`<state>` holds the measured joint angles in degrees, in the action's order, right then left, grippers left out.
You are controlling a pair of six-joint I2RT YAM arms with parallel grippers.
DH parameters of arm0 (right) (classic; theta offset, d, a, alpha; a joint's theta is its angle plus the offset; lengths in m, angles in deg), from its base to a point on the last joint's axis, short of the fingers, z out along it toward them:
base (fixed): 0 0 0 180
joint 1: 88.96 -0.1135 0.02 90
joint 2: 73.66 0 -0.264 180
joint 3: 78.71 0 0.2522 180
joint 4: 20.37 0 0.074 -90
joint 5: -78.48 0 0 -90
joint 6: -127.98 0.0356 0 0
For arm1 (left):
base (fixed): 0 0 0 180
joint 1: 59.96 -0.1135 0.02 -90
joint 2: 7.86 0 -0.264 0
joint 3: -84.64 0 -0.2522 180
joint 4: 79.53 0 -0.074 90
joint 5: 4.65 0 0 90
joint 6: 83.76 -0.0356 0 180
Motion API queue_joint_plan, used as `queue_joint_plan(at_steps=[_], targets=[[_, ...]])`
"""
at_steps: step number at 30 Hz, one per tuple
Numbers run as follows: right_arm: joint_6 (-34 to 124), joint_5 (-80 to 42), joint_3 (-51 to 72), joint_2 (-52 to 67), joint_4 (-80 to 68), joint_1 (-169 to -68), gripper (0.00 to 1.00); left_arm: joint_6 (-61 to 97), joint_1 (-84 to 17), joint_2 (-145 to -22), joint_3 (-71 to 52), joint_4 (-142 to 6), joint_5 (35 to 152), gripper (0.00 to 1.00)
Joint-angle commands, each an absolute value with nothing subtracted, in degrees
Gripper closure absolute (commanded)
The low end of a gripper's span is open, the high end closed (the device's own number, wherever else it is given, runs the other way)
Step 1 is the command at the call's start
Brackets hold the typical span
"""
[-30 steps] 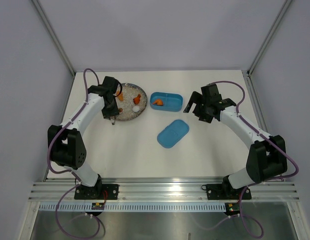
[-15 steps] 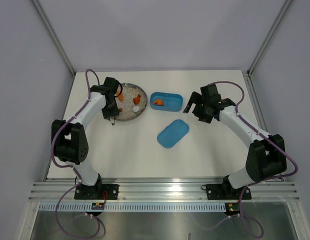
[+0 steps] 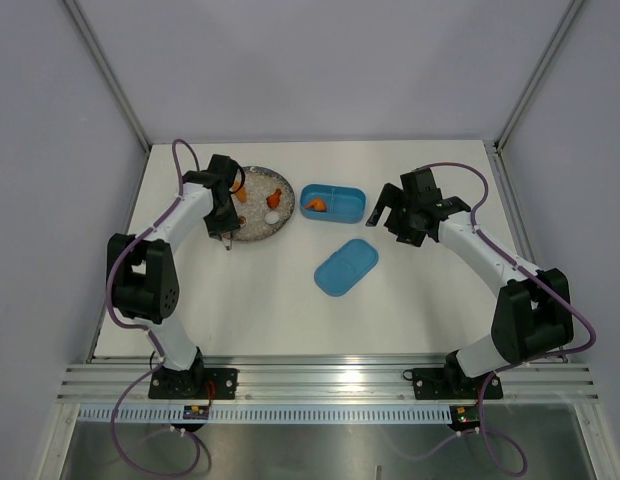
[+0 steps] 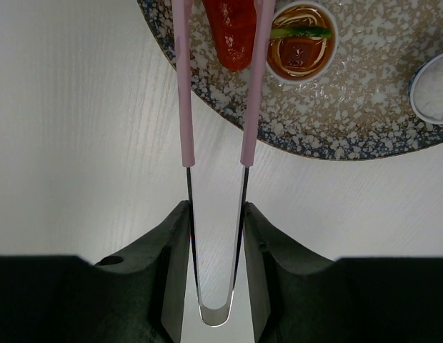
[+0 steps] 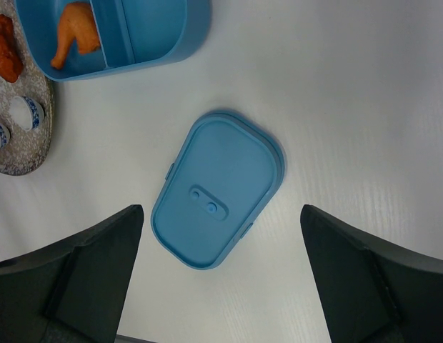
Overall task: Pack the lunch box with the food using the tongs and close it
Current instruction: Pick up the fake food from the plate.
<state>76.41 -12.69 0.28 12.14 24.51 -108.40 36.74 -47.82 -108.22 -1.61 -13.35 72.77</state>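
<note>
The lid [image 3: 346, 266] lies flat on the table [image 3: 240, 300], nearest the arm bases and apart from the box [image 3: 332, 203], exactly where it lay a second ago. The left arm's elbow [image 3: 140, 275] has drawn in and risen since then, while the left gripper [image 4: 216, 214] has hardly shifted over the near edge of the plate [image 3: 260, 236]. It is clamped on the bend of the tongs [image 4: 184, 107]. Their pink arms stand a little apart on either side of a red morsel [image 4: 234, 28] on the plate; whether they pinch it I cannot tell. The right gripper [image 5: 221, 211] has not moved: it hovers above bare table, behind and to the right of the lid, with its jaws spread wide and nothing in them. Farthest back, the box stands open just right of the plate, an orange morsel [image 3: 315, 206] in its left compartment, as before.
</note>
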Motion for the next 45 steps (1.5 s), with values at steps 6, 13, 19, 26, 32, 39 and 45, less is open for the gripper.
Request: queue_joint_plan(at_steps=[6,13,19,26,32,39,45], targets=[[76.7,-13.4,1.4,12.0,23.2,-109.0,0.01,39.1,-48.4,-108.6,-0.5,-15.5,73.4,0.64],[76.7,-13.4,1.5,11.9,23.3,-109.1,0.01,40.4,-48.7,-109.9,-1.0,-15.9,73.1,0.60],[76.6,-13.3,1.3,11.7,23.4,-109.1,0.01,41.0,-49.1,-111.1,-0.9,-17.0,74.3,0.62],[76.7,-12.9,1.3,11.5,23.5,-109.2,0.01,40.9,-49.1,-110.3,0.1,-16.5,73.8,0.96],[76.9,-12.7,1.4,11.7,23.6,-109.1,0.01,37.9,-49.1,-105.3,1.0,-16.5,74.5,1.00],[76.8,-12.1,3.3,12.7,23.9,-109.1,0.01,31.8,-46.6,-101.9,4.4,-14.5,76.7,1.00],[75.5,-8.4,6.4,14.8,27.4,-108.2,0.01,28.1,-40.9,-101.9,9.6,-12.7,77.6,1.00]])
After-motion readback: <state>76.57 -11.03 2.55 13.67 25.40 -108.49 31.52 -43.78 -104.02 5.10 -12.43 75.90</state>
